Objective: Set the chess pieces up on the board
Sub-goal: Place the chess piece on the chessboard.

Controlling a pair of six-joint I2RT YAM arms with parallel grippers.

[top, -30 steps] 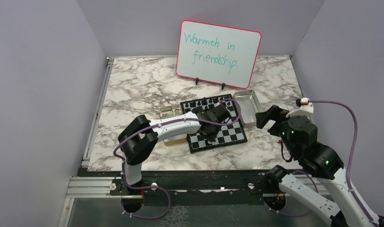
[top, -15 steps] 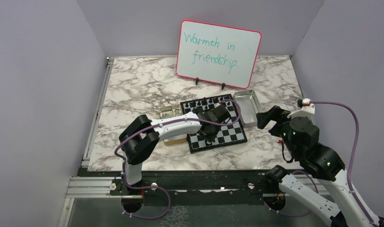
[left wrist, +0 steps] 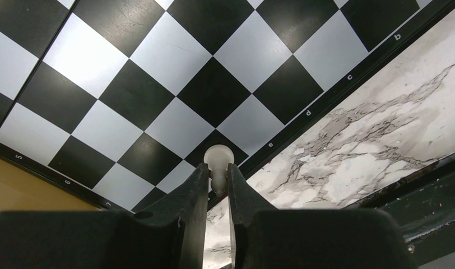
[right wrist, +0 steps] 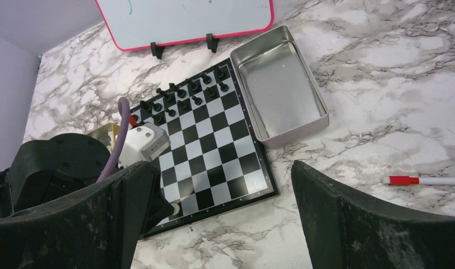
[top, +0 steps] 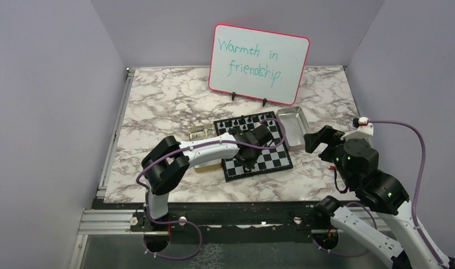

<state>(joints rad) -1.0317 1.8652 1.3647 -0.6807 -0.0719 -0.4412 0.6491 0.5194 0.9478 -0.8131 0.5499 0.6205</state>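
The black-and-white board [top: 270,159] lies mid-table. Black chess pieces [right wrist: 183,95] line its far rows [top: 245,121]. A cream pawn [left wrist: 218,157] stands on a black square at the board's [left wrist: 175,84] near edge; the right wrist view shows it too [right wrist: 173,209]. My left gripper [left wrist: 217,167] points down over it [top: 247,164], with the jaws a hair's width off the pawn's neck on either side. My right gripper [right wrist: 224,168] hovers wide open and empty to the right of the board [top: 317,140].
A silver metal tray [right wrist: 320,112] sits empty at the board's right edge. A tan box [top: 198,134] lies left of the board under my left arm. A pink-framed whiteboard [top: 259,56] stands behind. A red-capped pen [right wrist: 421,180] lies on the marble to the right.
The right arm has stayed in place. The left arm stays over the board's near edge.
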